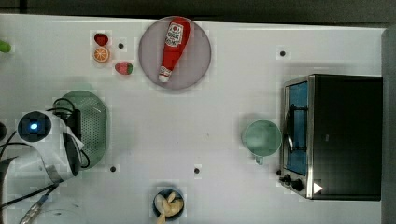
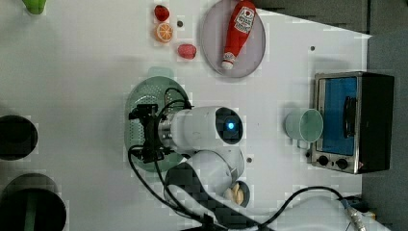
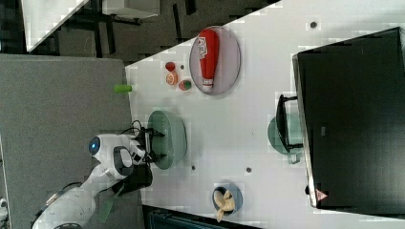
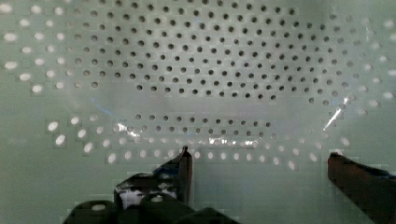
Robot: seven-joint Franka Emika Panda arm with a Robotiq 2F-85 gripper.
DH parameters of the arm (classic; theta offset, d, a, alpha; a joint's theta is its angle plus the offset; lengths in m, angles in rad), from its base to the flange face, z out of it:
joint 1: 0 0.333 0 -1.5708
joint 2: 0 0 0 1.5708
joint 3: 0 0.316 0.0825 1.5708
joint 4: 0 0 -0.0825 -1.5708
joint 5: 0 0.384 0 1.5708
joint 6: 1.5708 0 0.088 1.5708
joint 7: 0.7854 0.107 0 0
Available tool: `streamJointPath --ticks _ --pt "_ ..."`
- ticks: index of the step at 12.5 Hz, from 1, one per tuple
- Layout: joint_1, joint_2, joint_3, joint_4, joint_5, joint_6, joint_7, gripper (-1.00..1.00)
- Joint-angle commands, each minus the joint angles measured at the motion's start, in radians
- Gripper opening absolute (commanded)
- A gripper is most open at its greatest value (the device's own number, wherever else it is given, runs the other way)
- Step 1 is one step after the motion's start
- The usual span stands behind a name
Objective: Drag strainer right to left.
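The jaws stand wide apart over the strainer, whose holed inside shows close in the wrist view. In the top view the strainer lies near the bench's left edge, with bare bench between it and the mug beside the toaster oven. The left view shows the gripper above the strainer's bowl.

The top view looks straight down on the white table from well above. The left view also looks down, a little slanted. The right view looks slantwise from close to the toaster oven, taking in the floor beside the table. All three share the plate, the toaster oven and the strainer. The wrist view sits very close to the strainer's holed inside.
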Motion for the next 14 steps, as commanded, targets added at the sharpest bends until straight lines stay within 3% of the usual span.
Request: streamJointPath --ticks 1,4,7,11,14 --pt "0.016 0.010 -0.006 0.035 0.004 0.000 0.074 1.00" --pt "0.019 -0.012 -0.017 0.035 -0.003 -0.019 0.055 1.00" --pt "0.018 -0.157 -0.086 -0.005 -0.010 -0.128 -0.087 1.00" --pt "0.008 -0.423 -0.291 -0.023 -0.050 -0.378 -0.436 1.00" --pt "-0.001 -0.597 -0.481 -0.023 -0.211 -0.525 -0.749 1.00"
